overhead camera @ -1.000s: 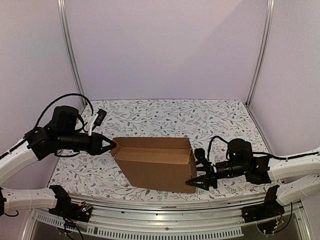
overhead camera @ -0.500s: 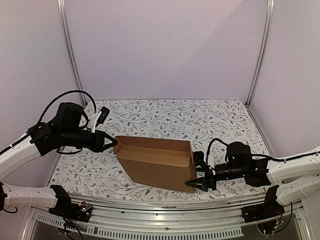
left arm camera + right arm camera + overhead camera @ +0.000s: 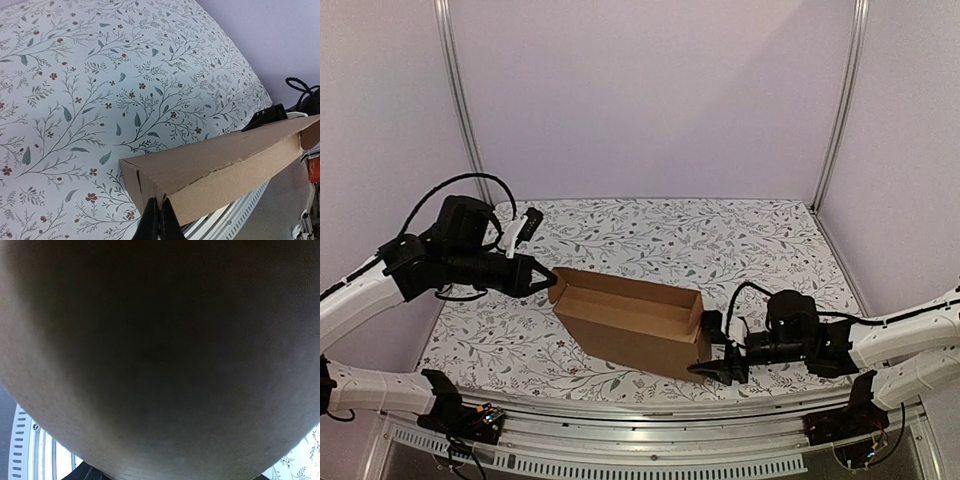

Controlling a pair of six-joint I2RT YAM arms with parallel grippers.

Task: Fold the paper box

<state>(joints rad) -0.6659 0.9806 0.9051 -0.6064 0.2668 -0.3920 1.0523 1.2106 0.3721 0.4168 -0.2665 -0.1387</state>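
Box (image 3: pixel 630 335), left end farther back now

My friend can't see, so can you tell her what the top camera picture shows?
A brown paper box, open on top, sits slanted on a flowery table between two robot arms. The left gripper pinches its far-left corner, and the right gripper meets its near-right end.
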